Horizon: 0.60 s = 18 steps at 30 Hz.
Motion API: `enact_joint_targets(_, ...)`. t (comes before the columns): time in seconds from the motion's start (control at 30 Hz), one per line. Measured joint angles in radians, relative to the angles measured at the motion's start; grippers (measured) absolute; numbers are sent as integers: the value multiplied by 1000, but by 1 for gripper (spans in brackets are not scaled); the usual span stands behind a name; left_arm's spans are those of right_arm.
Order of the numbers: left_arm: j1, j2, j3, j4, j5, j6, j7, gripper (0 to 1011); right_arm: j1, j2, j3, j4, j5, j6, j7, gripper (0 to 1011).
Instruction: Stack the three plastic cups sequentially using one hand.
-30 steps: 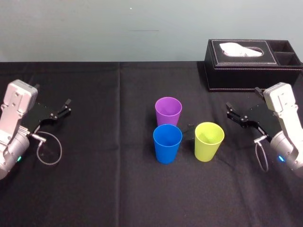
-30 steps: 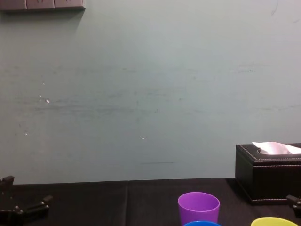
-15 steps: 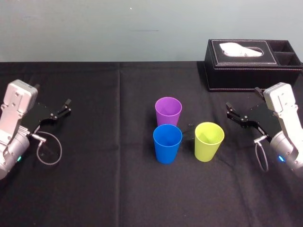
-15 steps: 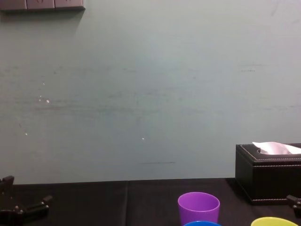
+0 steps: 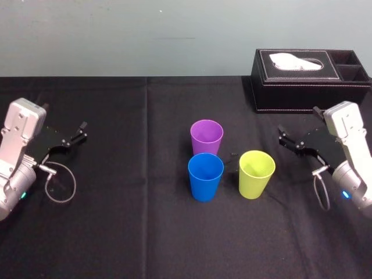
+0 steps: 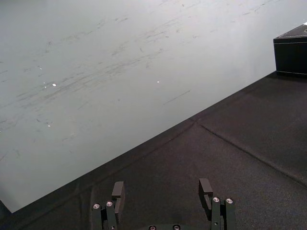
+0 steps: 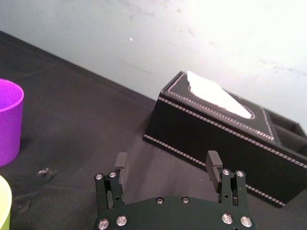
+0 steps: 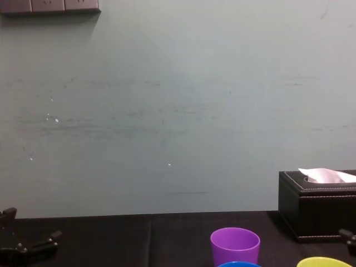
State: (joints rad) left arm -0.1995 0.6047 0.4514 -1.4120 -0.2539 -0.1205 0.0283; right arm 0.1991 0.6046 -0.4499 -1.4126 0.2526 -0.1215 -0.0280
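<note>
Head view: the purple cup (image 5: pixel 206 136), blue cup (image 5: pixel 206 175) and yellow-green cup (image 5: pixel 256 172) stand upright, unstacked, mid-surface (image 5: pixel 116 221); the right tool (image 5: pixel 283 138) sits near the yellow-green one, the left tool (image 5: pixel 80 131) parked well apart. Wrist views: both tools' jaws spread, empty. Best, I judge: pinch one cup's wall below the rim, lift straight, lower squarely.

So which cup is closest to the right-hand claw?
The yellow-green cup: it stands nearest the right gripper, with the blue cup and purple cup further left.
</note>
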Motion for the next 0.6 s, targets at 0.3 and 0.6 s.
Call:
enact_joint_targets(0.3, 0, 0, 0, 0, 0, 0, 0, 1011, -59, 25, 62, -72, 17, -14, 2, 1003)
enact_joint_targets(0.6, 0, 0, 0, 0, 0, 0, 0, 1011, -225, 100, 158, -229, 115, 8, 49, 1003)
